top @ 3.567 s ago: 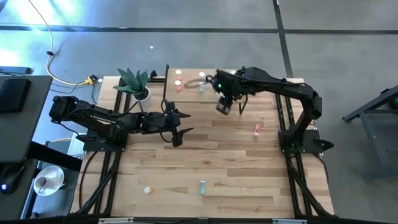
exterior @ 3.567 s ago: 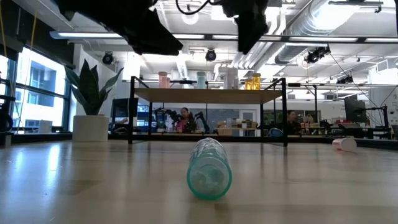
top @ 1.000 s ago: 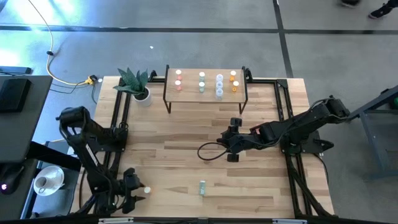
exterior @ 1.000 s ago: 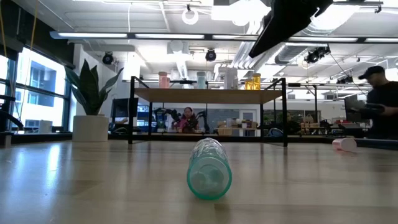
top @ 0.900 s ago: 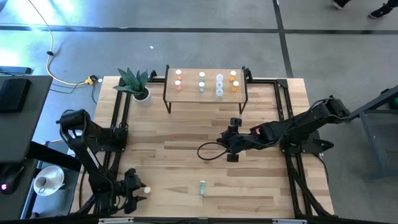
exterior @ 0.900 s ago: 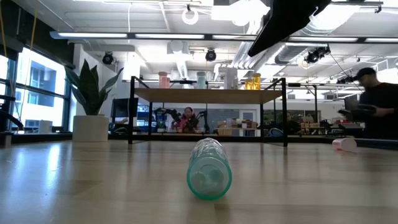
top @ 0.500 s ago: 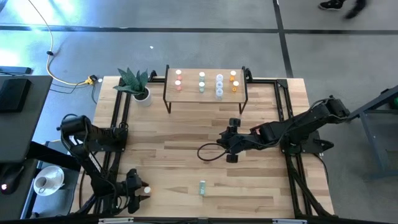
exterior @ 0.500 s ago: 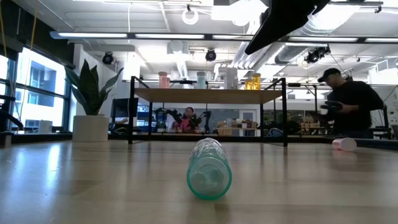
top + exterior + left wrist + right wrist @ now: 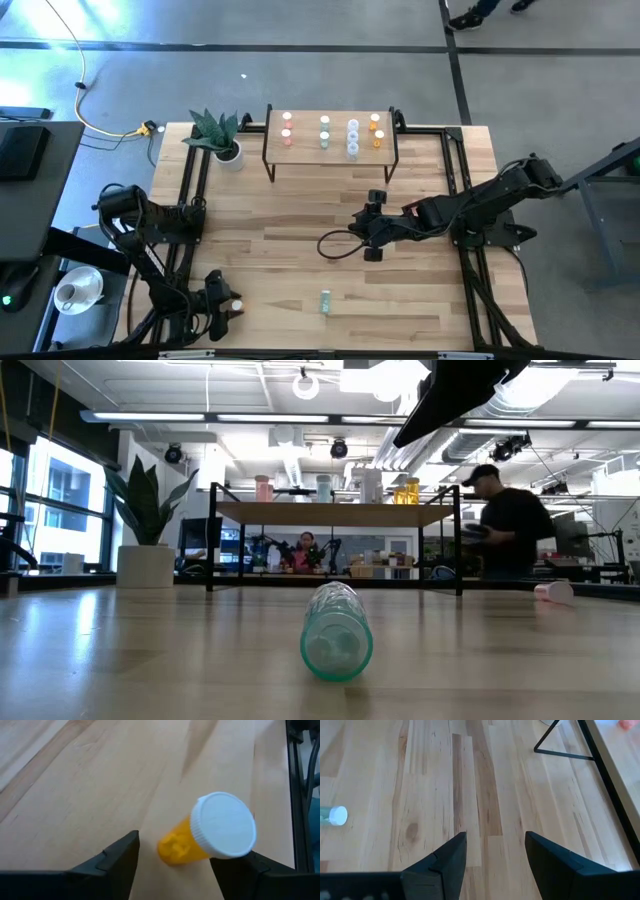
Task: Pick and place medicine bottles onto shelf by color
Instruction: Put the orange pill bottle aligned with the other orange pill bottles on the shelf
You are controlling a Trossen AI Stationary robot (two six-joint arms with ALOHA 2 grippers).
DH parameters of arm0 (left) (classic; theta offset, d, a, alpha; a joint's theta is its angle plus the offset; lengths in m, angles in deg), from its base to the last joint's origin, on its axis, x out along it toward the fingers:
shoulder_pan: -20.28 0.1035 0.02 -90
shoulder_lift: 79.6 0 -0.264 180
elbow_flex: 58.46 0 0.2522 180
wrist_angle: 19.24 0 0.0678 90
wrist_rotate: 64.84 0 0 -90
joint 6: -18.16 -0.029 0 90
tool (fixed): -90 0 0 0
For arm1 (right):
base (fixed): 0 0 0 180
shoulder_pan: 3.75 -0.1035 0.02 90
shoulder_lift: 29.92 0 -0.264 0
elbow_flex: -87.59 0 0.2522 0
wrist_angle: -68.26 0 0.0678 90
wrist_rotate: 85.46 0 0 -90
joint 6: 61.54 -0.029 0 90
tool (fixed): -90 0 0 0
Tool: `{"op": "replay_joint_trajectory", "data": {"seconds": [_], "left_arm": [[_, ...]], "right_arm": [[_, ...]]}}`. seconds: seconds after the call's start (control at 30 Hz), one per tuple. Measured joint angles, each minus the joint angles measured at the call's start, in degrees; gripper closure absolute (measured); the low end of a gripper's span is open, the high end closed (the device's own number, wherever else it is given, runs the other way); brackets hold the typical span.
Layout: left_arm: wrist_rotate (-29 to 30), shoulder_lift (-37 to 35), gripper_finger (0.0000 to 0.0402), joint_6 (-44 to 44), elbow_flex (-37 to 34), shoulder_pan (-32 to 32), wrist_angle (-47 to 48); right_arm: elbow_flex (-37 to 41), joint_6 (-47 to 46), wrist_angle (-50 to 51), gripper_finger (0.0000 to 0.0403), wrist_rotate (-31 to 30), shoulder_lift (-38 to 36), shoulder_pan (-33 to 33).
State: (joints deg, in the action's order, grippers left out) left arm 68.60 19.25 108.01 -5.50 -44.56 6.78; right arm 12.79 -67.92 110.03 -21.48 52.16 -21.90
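Note:
An orange medicine bottle with a white cap stands upright near the table's near left corner. My left gripper is open and low over the table, one finger on each side of the bottle; it also shows in the high view. A green bottle lies on its side near the front edge. My right gripper is open and empty over the table's middle. The shelf at the far edge holds pink, green, clear and orange bottles in separate groups.
A potted plant stands left of the shelf. A pink bottle lies on the table at the right. A black cable loop hangs by my right gripper. A person walks beyond the table. Bare wood lies between shelf and front edge.
My left gripper has moved down toward the table's near left corner, closer to the orange bottle, still open. The bottles have stayed where they were. A person behind the table has walked across the room.

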Motion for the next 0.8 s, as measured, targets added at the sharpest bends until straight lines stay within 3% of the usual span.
{"op": "replay_joint_trajectory", "data": {"seconds": [0.57,0.8], "left_arm": [[0.55,0.02,0.0290,-1.95,0.00,0.30,-0.36],[0.44,0.02,0.0308,-4.37,0.00,3.15,-0.33]], "right_arm": [[0.04,-1.08,-0.09,0.0210,0.02,0.00,0.00],[0.04,-1.70,-1.82,0.0210,1.15,0.02,0.00]]}}
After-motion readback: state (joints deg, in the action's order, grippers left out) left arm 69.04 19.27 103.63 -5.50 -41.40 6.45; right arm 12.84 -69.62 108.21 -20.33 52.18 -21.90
